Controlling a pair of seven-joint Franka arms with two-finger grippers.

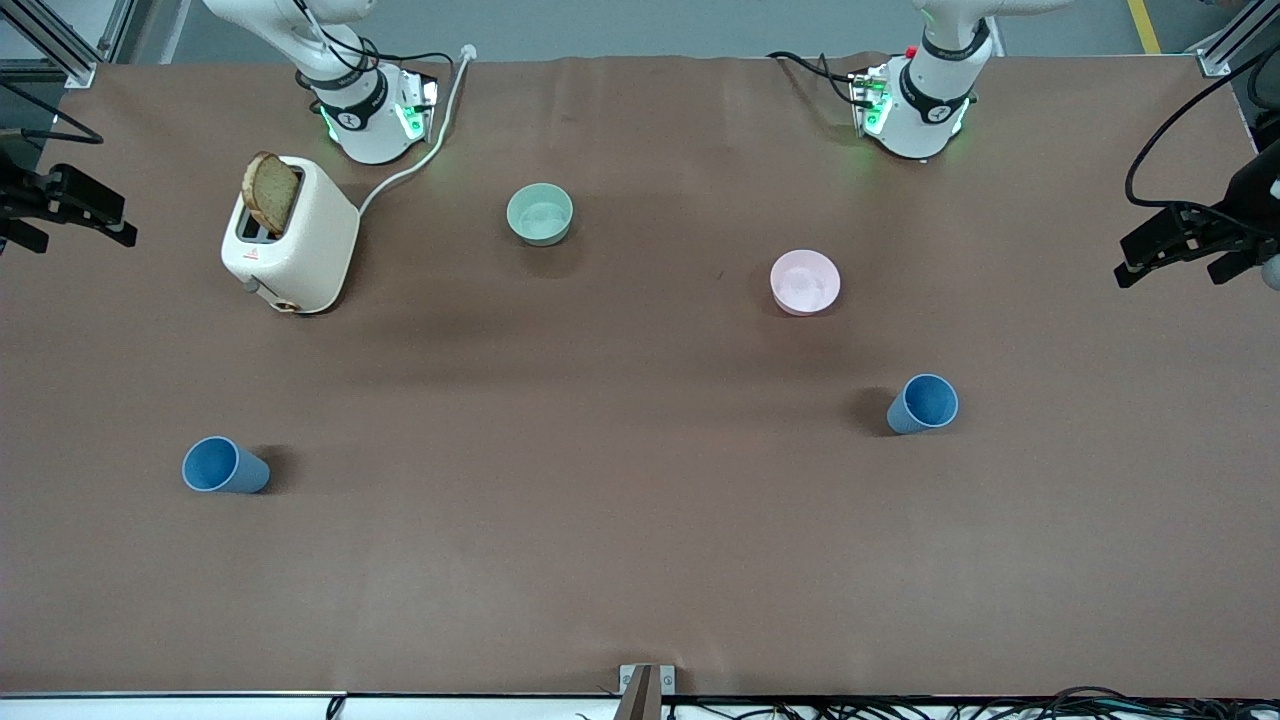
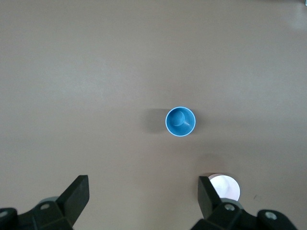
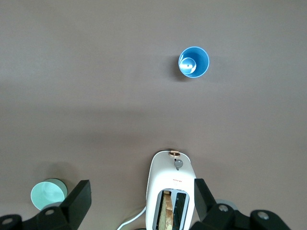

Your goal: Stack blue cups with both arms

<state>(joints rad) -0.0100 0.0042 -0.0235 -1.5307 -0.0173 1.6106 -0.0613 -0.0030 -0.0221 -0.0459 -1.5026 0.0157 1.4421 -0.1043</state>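
Well, from the front, two small matte blue cups stand upright on the brown tabletop (image 1: 640,560), far apart: one (image 1: 224,466) toward the right arm's end, the other (image 1: 922,403) toward the left arm's end, nearer the camera than the pink bowl (image 1: 805,282). A mint bowl (image 1: 540,214) and a toaster (image 1: 290,236) holding a bread slice (image 1: 271,192) sit closer to the bases. Both pincers show here.

On the left wrist view, the left pincer (image 2: 143,196) hangs wide open and empty, high over the tabletop, a cup (image 2: 181,121) well below between its fingers' line; the pink bowl is partly hidden by one finger (image 2: 207,194).

On the right wrist view, the right pincer (image 3: 143,199) is spread just as wide, holding nothing, above the toaster (image 3: 171,191); its cup (image 3: 194,62) stands well apart. The mint bowl (image 3: 48,193) peeks beside a finger (image 3: 80,196).
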